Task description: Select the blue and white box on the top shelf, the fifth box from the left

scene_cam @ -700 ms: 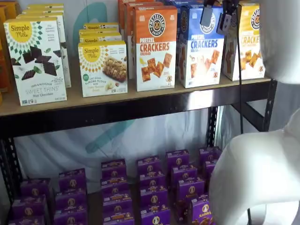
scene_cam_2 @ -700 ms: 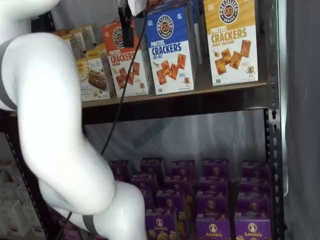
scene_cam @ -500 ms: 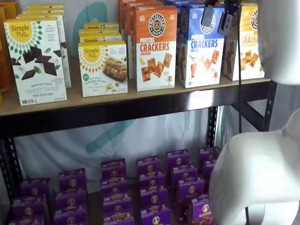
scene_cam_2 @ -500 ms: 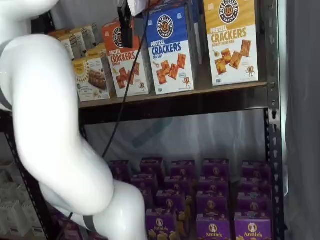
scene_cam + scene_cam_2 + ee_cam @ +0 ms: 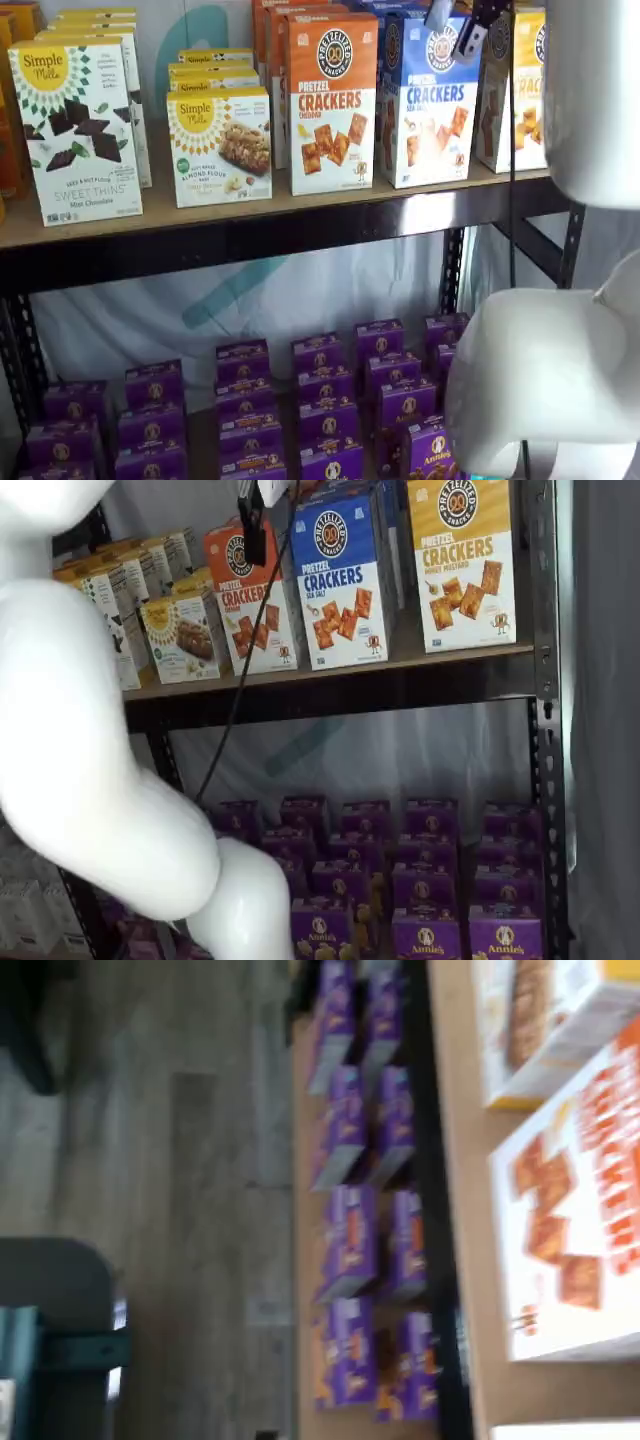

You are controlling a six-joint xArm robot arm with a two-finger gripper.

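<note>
The blue and white box (image 5: 428,98) is seen standing upright on the top shelf (image 5: 250,215) in both shelf views, its front printed with "PRETZEL CRACKERS SEA SALT" below a round logo. All other places are given from this box. Just beside it on one side, an orange-topped cheddar cracker box (image 5: 332,100) is stood upright; on the other side, a yellow-topped honey mustard cracker box (image 5: 462,560) is stood, a little apart. Further along past the cheddar box, an almond flour bar box (image 5: 220,145) and a Sweet Thins mint chocolate box (image 5: 78,130) are lined up on the same board. More boxes are ranked behind the front row.

The gripper (image 5: 455,22) is seen hanging from above, in front of the upper part of the blue and white box, with a black cable (image 5: 512,150) dropped beside it. A plain gap is shown between its two black fingers (image 5: 438,14), so it is taken as spread apart, and nothing is held in it. In a shelf view only one dark finger (image 5: 252,530) is made out, between the cheddar box and the blue and white box.

Below the box, small purple boxes (image 5: 320,400) are stacked in rows on the lower level. The white arm (image 5: 90,770) is seen large in the foreground.

In the blurred wrist view, the purple boxes (image 5: 365,1220) and a cracker box front (image 5: 580,1230) are shown turned sideways.
</note>
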